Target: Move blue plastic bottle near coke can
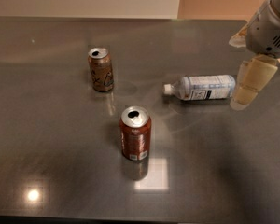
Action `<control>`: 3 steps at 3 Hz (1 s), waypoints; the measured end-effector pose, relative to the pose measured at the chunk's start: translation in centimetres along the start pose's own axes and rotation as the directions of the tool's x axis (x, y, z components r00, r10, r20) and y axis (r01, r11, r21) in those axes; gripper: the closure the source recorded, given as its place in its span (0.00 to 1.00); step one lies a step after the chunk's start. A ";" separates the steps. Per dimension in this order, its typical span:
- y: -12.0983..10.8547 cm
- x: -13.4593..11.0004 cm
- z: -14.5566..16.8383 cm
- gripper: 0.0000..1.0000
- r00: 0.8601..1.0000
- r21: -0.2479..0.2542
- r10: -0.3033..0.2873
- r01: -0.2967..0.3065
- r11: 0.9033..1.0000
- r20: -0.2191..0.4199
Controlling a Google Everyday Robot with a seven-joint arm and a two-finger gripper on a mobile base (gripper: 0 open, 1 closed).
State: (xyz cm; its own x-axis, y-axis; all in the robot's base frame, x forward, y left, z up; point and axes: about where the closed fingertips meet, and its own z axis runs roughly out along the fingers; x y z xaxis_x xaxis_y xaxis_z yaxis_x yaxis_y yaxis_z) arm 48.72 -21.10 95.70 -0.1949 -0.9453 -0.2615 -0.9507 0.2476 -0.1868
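Approach step: the end effector (250, 84) hovers just beside the blue plastic bottle (203, 87); whether it is apart or together I cannot tell. Next it must grasp the bottle and carry it to the coke can (136, 139).

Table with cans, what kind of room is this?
Probably an office kitchen or break room: a dark shiny table, a red soda can, a tan can, a bottle on its side. The gripper hangs beside the bottle, at right.
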 end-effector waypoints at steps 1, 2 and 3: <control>-1.9 -1.0 2.6 0.00 1.000 -0.031 -0.004 0.004 1.000 0.018; -3.9 -1.9 5.3 0.00 1.000 -0.053 -0.012 0.013 0.999 0.023; -5.5 -2.1 7.9 0.00 1.000 -0.071 -0.019 0.019 0.997 -0.003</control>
State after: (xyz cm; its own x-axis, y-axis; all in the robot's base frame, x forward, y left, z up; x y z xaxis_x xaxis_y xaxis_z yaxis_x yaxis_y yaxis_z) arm 56.23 -18.82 89.73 -0.1774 -0.9504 -0.2554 -0.9689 0.2142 -0.1242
